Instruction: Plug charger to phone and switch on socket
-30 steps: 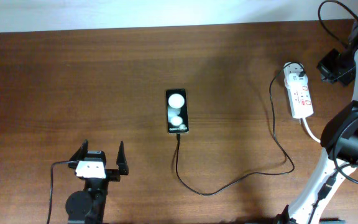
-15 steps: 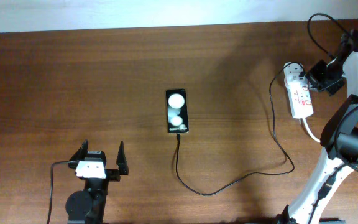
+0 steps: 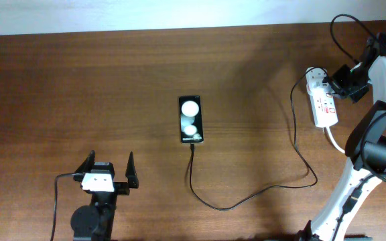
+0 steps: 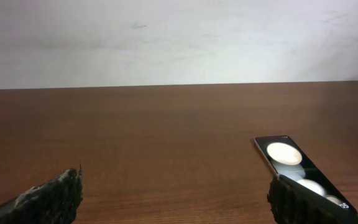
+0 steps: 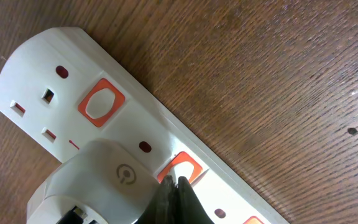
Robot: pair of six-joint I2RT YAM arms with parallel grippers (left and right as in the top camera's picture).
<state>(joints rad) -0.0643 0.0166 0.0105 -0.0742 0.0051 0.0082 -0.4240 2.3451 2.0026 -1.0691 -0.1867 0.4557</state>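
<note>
The black phone [image 3: 191, 120] lies mid-table with two white reflections; it also shows in the left wrist view [image 4: 294, 167]. The thin black charger cable [image 3: 246, 197] runs from the phone's near end to the white adapter [image 3: 317, 78] plugged in the white socket strip [image 3: 326, 107]. In the right wrist view the adapter [image 5: 101, 183] sits in the strip [image 5: 55, 93], and my right gripper [image 5: 174, 186] is shut with its tips on an orange-red switch [image 5: 184, 167] beside the adapter. My left gripper [image 3: 107, 169] is open and empty, near the front left.
The strip's thick white cord [image 3: 335, 142] trails toward the right arm's base. Another orange switch [image 5: 100, 104] sits further along the strip. Black robot cables loop above the right arm [image 3: 344, 30]. The table's far edge meets a white wall.
My right gripper moved left and down from the table's far right corner onto the strip beside the adapter. The left arm, phone and cable have not moved.
</note>
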